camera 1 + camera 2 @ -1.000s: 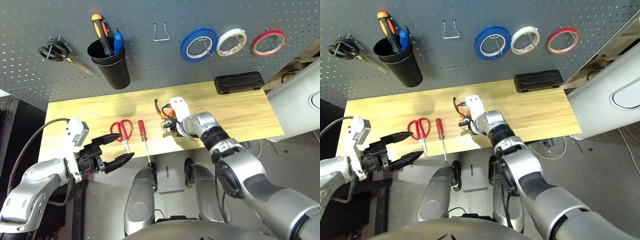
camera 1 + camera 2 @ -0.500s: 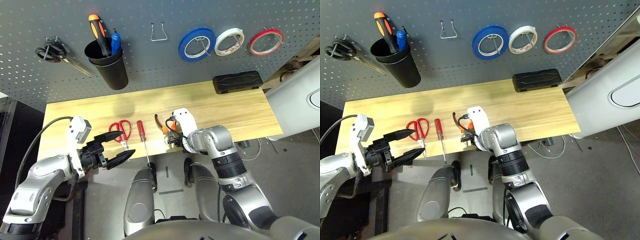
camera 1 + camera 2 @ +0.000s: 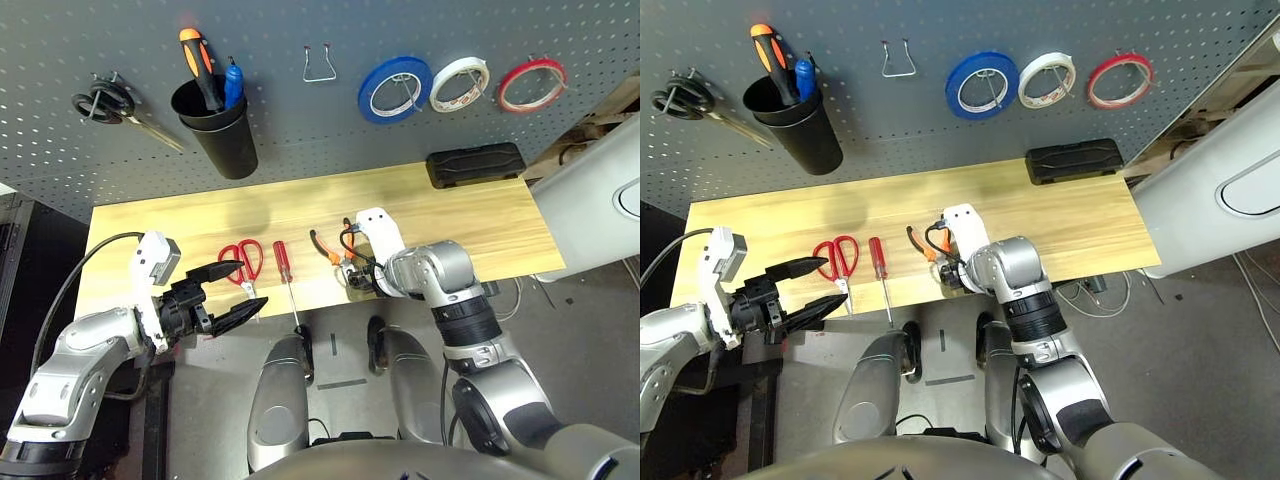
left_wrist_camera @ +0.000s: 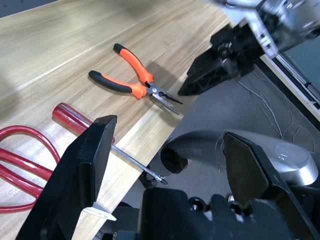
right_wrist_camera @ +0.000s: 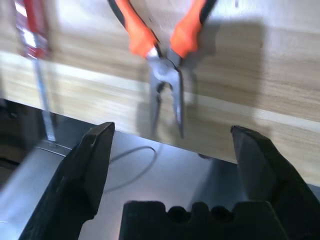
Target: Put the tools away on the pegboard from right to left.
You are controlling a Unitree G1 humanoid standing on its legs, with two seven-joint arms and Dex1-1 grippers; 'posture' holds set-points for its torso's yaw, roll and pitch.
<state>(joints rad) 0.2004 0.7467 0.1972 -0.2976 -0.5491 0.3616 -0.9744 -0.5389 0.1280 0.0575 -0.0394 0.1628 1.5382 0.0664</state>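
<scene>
- Hovering over the pliers (image 5: 161, 47), the right gripper (image 5: 170, 145) stands released, holding nothing; the left gripper (image 4: 165, 165) also gapes empty near the scissors (image 3: 243, 262)
- pliers lie at the table (image 3: 470, 215) front edge, nose just short of it; a careless nudge could knock them off
- pegboard (image 3: 300, 120) hook (image 3: 319, 64) looks narrow; handles might slip
- no readable writing

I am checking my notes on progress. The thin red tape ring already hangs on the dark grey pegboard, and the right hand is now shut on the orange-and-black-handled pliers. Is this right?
Not quite. The right hand is open, its fingers spread above the orange-and-black-handled pliers, which lie free on the wooden table; the right wrist view shows this. The thin red tape ring does hang on the dark grey pegboard.
</scene>
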